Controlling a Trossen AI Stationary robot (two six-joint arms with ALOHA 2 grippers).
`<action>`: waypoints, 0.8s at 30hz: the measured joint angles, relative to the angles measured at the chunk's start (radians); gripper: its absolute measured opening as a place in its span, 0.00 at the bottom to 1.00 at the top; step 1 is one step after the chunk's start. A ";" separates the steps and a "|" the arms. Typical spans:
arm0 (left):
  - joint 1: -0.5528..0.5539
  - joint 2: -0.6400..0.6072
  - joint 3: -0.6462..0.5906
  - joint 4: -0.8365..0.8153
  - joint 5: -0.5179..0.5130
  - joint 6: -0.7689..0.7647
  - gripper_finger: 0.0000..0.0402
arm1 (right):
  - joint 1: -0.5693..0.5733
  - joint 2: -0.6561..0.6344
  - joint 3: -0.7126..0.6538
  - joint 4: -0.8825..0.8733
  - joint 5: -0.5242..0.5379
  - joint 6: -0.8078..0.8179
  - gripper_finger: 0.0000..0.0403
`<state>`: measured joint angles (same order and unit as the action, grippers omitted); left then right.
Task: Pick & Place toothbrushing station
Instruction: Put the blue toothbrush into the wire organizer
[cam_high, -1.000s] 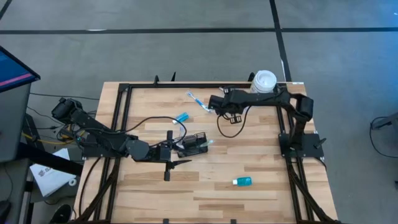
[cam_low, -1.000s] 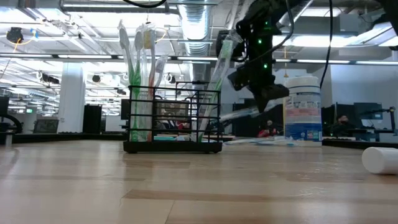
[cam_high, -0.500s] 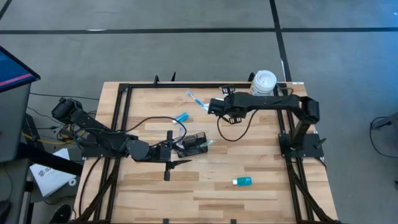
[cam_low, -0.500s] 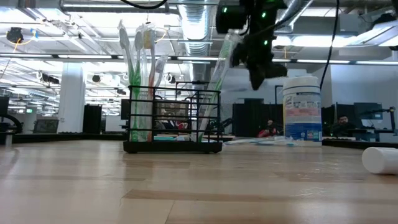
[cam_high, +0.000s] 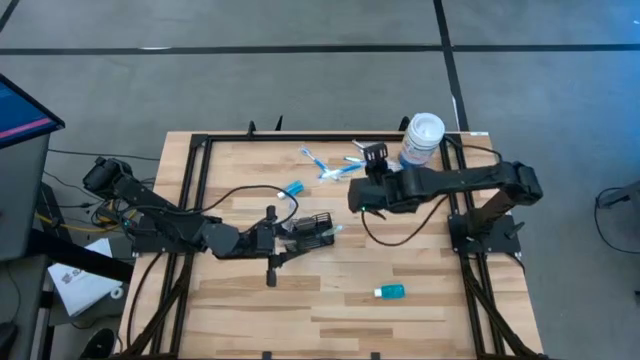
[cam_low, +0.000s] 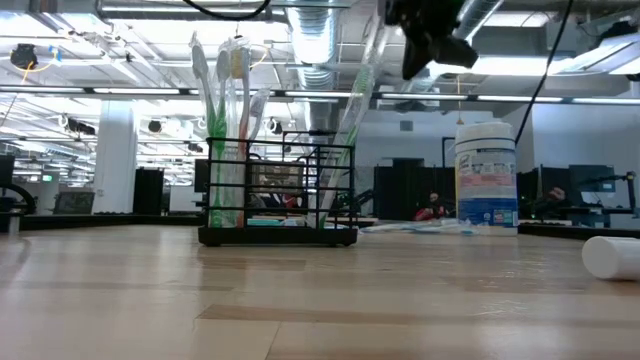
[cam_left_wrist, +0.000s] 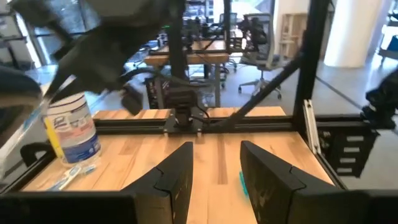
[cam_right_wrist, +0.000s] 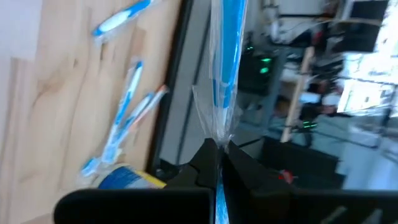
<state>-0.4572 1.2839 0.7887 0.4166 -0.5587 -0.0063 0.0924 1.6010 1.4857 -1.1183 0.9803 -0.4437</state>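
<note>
On a wooden worktop (cam_high: 330, 310), the toothbrushing station (cam_high: 313, 231), a small black wire-mesh holder already standing upright with several toothbrushes in it, sits just ahead of the left end effector (cam_high: 283, 236), which is raised beside it with fingers parted and nothing visibly gripped. The right end effector (cam_high: 374, 158) hovers raised, well apart from the holder, its fingers closed on a wrapped blue toothbrush (cam_right_wrist: 222, 74). More wrapped toothbrushes (cam_high: 322, 165) lie loose near it, beside a white canister (cam_high: 421, 137). The task looks partly done: this brush and the loose ones remain to be placed.
</note>
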 joint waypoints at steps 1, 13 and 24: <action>0.008 0.000 0.000 0.003 -0.001 -0.010 0.32 | 0.016 -0.001 0.000 0.000 0.015 0.000 0.00; 0.198 -0.099 0.000 0.011 0.149 -0.224 0.32 | 0.170 0.026 -0.001 -0.044 0.203 0.003 0.00; 0.488 -0.115 0.001 0.008 0.584 -0.525 0.32 | 0.250 0.023 0.000 -0.025 0.305 -0.011 0.00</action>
<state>0.0310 1.1687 0.7895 0.4242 0.0249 -0.5310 0.3422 1.6245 1.4853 -1.1429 1.2857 -0.4547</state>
